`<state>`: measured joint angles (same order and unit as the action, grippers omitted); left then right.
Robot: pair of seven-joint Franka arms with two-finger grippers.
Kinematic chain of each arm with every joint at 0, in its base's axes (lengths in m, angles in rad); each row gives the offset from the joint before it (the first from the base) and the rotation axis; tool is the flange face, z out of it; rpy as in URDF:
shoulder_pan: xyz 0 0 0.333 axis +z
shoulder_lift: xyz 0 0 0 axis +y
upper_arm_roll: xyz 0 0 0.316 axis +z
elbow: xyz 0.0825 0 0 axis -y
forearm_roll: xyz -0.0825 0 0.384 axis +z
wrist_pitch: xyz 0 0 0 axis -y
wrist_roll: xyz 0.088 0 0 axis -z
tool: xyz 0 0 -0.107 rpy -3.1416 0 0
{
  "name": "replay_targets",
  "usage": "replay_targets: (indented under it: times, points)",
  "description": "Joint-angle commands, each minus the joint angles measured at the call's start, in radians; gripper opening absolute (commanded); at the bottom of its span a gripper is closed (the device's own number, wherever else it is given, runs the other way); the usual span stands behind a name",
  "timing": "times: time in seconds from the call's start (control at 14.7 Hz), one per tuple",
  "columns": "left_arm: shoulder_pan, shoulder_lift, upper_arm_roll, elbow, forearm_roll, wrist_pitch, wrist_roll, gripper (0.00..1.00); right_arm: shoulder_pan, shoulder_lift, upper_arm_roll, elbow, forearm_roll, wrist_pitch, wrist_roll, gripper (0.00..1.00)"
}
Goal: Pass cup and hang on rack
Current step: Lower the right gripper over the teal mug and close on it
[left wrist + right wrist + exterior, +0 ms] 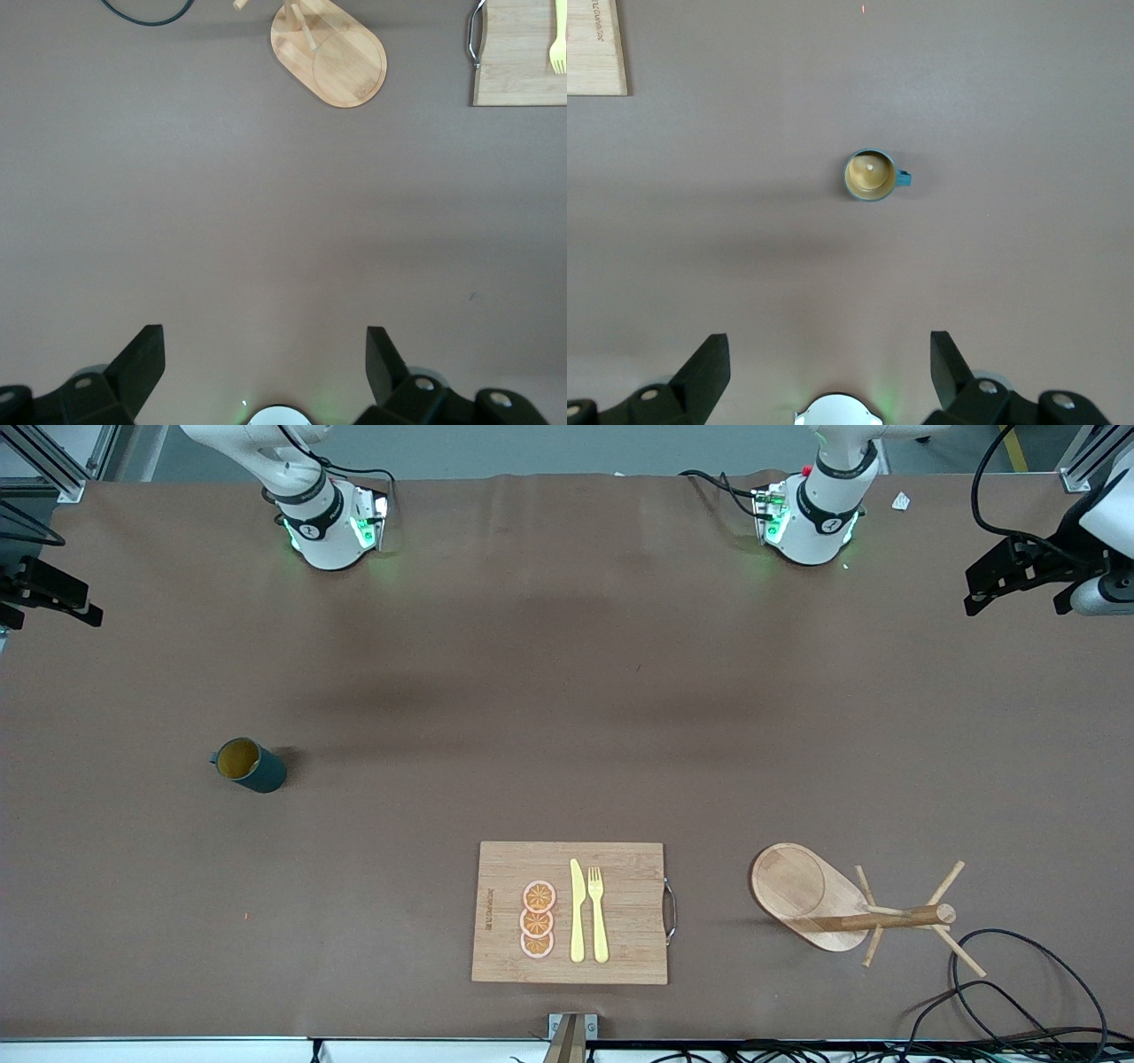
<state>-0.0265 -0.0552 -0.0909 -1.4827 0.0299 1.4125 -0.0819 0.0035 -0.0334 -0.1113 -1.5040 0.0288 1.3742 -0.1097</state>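
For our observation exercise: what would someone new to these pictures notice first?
Probably the cup, alone and upright toward the right arm's end of the table. Next, the board nearest the front camera, carrying fruit slices, a knife and a fork, with the rack beside it toward the left arm's end. Both hands hang open, empty.

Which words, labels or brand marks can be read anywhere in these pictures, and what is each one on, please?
Cutting board: a small dark mark is printed along the edge toward the right arm's end, too small to read.
Arm bases at the table's edge: a small round black-and-white mark on each, no readable lettering.
Cup, rack, knife, fork: no text.
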Motion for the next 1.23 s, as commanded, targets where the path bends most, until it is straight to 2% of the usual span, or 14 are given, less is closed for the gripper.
replay_targets:
  times: [0.0,0.68,0.88,1.16]
  points:
    - [0.0,0.003,-0.001,0.018,0.013,-0.003,0.007,1.0,0.004,-0.022,-0.001,-0.015,-0.006,-0.003,0.001,1.0]
    - [-0.009,0.002,-0.009,0.021,0.002,-0.006,-0.006,1.0,-0.002,-0.01,-0.004,-0.001,0.006,-0.003,0.007,1.0]
    - [-0.007,0.0,-0.01,0.021,-0.013,-0.009,-0.003,1.0,0.003,0.052,-0.004,-0.002,-0.003,-0.003,0.007,1.0]
    - [0.002,-0.006,0.0,0.021,-0.018,-0.037,0.008,1.0,-0.011,0.197,-0.004,0.007,-0.003,0.04,0.002,1.0]
